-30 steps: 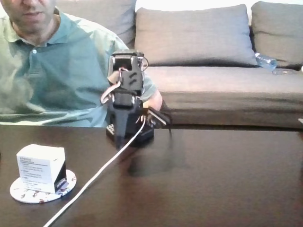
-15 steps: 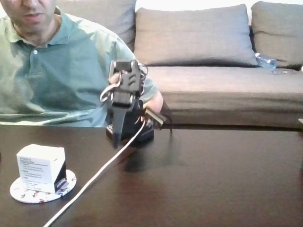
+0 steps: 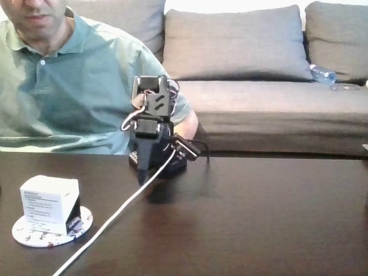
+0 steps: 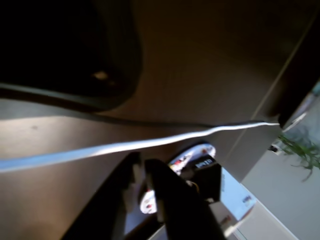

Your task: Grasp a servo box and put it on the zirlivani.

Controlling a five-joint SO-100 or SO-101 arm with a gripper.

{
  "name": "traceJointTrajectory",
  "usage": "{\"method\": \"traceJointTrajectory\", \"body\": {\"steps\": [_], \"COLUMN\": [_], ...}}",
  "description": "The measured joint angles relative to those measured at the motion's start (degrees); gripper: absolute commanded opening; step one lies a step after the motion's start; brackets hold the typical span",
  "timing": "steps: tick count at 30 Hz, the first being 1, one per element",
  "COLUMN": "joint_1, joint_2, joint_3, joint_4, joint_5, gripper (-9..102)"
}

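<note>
Servo box (image 3: 50, 204) sits upright on zirlivani (image 3: 34, 236), near left front of dark surface (image 3: 259, 218) in fixed view; black side panel faces right. White cable (image 3: 118, 213) runs diagonally from arm base toward front edge. Pincer (image 3: 141, 172) folded near base, pointing down, well apart from box, holding nothing; opening cannot be told. Person in green shirt (image 3: 63, 86) seated behind, grey sofa (image 3: 259, 75) beyond.

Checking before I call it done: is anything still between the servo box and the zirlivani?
Nothing visible. In the fixed view the servo box already sits on the zirlivani. The gripper hangs apart, by the arm's base, with the white cable lying between.
</note>
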Motion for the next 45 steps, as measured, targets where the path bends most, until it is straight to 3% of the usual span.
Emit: {"method": "traceJointTrajectory", "body": {"steps": [7, 45], "joint_1": [-3.69, -4.04], "joint_2": [0.88, 0.79], "joint_3": [-1.67, -1.76], "joint_4": [3.34, 3.34], "joint_5": [1.05, 2.46], "gripper": [0, 0]}}
